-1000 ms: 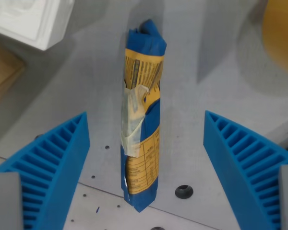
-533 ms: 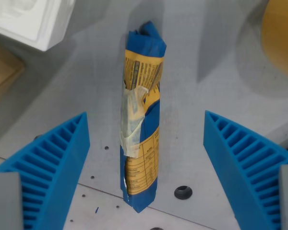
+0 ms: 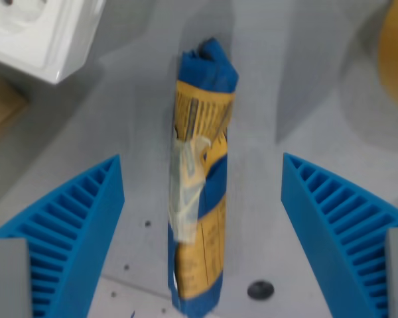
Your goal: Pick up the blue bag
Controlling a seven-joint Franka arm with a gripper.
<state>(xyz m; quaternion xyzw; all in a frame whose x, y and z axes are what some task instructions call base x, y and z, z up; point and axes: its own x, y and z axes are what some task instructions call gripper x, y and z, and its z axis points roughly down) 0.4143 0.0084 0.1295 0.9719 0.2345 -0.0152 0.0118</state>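
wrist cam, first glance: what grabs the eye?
The blue bag, rolled into a long bundle with a yellow printed label and clear tape, lies on the grey table dead centre. It sits between the two ribbed blue fingers of the open gripper, touching neither. A white electrical socket fills the wrist view's top left corner.

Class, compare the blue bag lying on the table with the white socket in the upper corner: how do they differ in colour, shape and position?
The blue bag is blue and yellow; the white socket is plain white. The bag is a long, crumpled, taped roll; the socket is rigid and boxy. The bag lies centred between the end effector fingers; the socket sits at the wrist view's upper left, cut off. Both rest on the grey table.
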